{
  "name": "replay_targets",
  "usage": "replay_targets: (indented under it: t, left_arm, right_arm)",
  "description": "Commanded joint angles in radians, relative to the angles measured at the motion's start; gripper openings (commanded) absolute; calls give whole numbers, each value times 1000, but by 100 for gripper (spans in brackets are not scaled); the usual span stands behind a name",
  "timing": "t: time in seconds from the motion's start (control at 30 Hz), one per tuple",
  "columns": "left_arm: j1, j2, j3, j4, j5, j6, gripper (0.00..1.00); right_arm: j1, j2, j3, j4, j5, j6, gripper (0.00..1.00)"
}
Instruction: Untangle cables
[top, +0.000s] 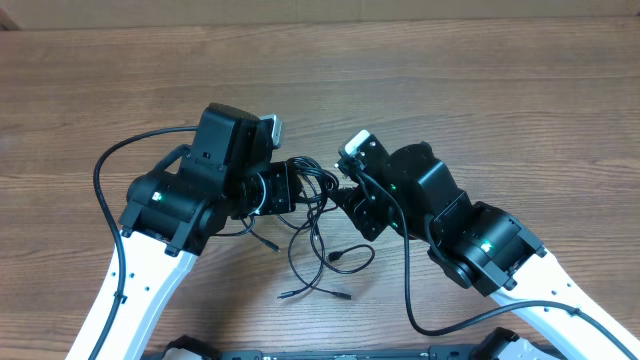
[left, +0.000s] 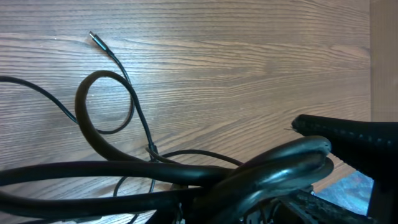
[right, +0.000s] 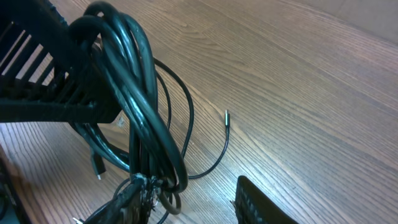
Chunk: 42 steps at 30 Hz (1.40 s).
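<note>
The cables (top: 312, 205) are a bunch of thin black cords between my two grippers, with loose loops and plug ends trailing toward the front (top: 340, 258). My left gripper (top: 288, 188) is shut on the bundle; in its wrist view the thick black loops (left: 186, 171) cross right in front of the jaws. In the right wrist view the cables (right: 140, 106) hang from the left gripper's ribbed finger (right: 50, 87) down to my right gripper (right: 193, 202). It stands open, with the bundle caught against its left finger (right: 127, 198) and its right finger (right: 258, 202) well apart.
A silver-tipped plug end (right: 227, 116) lies free on the wooden table (top: 480, 90). Another plug end (left: 94, 37) lies out past a loose loop (left: 102, 102). The arms' own thicker black wires arc at the left (top: 110, 160) and front right (top: 410, 290).
</note>
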Motion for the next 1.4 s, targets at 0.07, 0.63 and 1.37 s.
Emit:
replay_targets:
  t: [0.07,0.63,1.37]
  left_arm:
    - [-3,-3,30,-23,-101,13,4]
    - [-4,-3,30,45,121,58,4]
    - [-4,-3,30,8,66,100,4]
  right_arm:
    - [2,1,24,6,-8,-4,39]
    - [2,1,24,6,-9,-4,40]
    - [2,1,24,-5,29,-4,39]
